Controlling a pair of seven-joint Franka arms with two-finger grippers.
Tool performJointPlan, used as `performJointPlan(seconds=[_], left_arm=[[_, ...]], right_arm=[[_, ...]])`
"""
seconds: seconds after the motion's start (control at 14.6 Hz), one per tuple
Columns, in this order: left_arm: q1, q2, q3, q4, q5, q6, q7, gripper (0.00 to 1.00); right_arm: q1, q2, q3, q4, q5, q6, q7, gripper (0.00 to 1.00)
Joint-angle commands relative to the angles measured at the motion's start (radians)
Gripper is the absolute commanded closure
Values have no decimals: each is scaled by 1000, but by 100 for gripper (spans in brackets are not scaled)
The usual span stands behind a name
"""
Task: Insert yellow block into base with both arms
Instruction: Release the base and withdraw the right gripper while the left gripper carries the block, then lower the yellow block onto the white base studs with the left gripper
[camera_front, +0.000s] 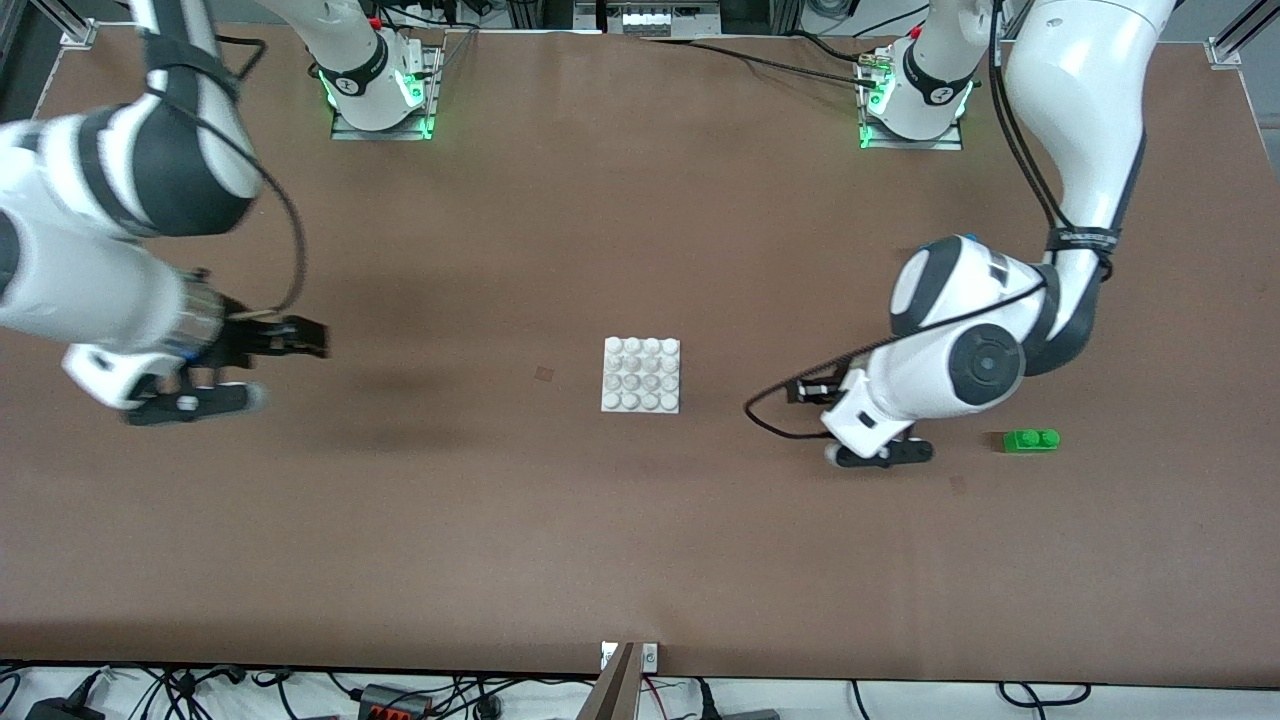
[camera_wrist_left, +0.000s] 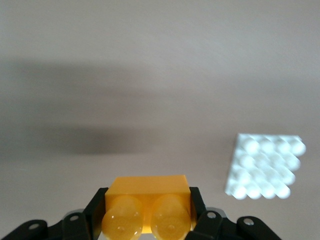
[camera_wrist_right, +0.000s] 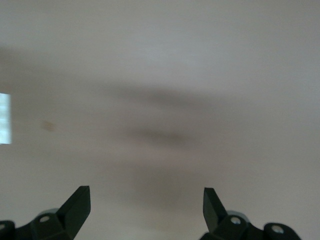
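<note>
My left end effector (camera_wrist_left: 146, 220) pinches the yellow block (camera_wrist_left: 147, 200) above the bench (camera_front: 640, 540), the white studded base (camera_front: 641, 374) lying ahead of it toward the right arm's end. My right end effector (camera_wrist_right: 146, 207) hangs spread and empty over bare bench. Risk: studs misaligning, so the unsteadied base slides. Only the left wrist view shows the block; only the front view shows the green brick (camera_front: 1031, 440).

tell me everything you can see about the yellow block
The yellow block is a small orange-yellow brick of glossy plastic with two round studs facing the left wrist camera. It is clamped between the black fingers of the left pincer, off the brown table, partway between the green brick and the white base. In the front view the arm hides it.
</note>
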Motion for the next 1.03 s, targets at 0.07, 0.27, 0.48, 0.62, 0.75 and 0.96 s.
performJointPlan(seconds=[0.07,0.27,0.48,0.62,0.75,0.96], left_arm=[[-77,1,-25,-2,-8,44,-104,33],[-181,24,-25,-12,58,156,-285,33],[-269,74,-24,-12,196,253,-474,33],[-310,100,-22,-12,236,305,-509,33],[-330,120,-16,-12,241,354,-543,33],[-332,149,-17,-12,322,411,-572,33]], right_arm=[[-93,-84,1,-28,-42,-11,-66,0],[-139,-112,-19,-22,-31,-91,-68,0],[-187,-178,-4,-27,-42,-99,-69,0],[-195,-279,-4,-96,-42,-148,-72,0],[-217,-312,-4,-140,-42,-183,-68,0],[-227,-380,7,-218,-39,-153,-68,0]])
